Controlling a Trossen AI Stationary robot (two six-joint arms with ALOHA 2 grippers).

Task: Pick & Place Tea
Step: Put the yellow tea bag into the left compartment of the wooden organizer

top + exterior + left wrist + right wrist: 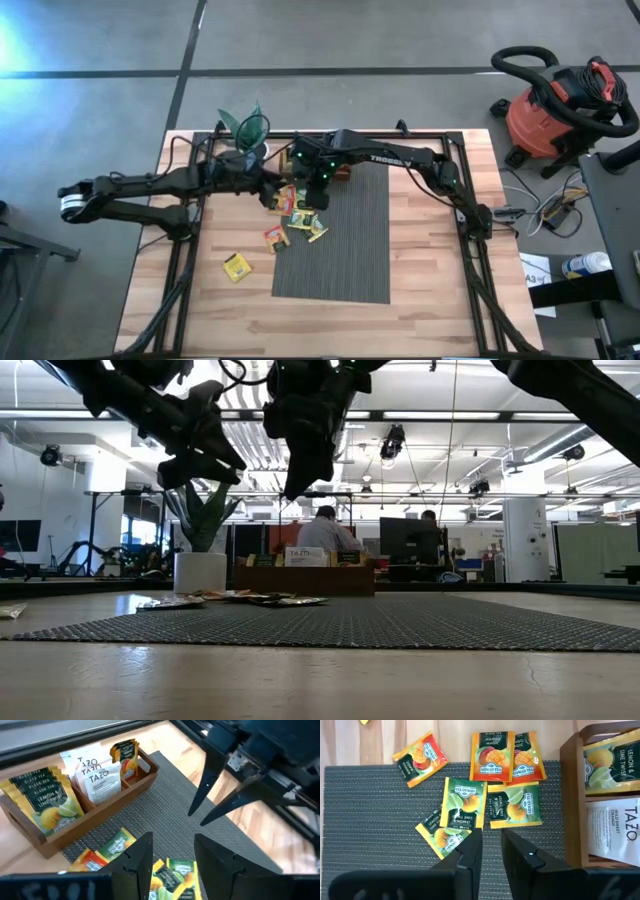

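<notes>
left end effector [172, 852] parted, empty | right end effector [490, 845] narrowly parted, empty

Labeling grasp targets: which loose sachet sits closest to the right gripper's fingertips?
The yellow lemon sachet, tilted on the grey mat, beside the right gripper; the other sachets lie farther off.

Several tea sachets [465, 802] lie on the mat [370, 820] beside the wooden tray [572, 795], others standing in its compartments.

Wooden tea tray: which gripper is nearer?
Right. The right gripper hangs just beside the tray, over the loose tea bags. The left gripper sits farther out, beyond those bags.
</notes>
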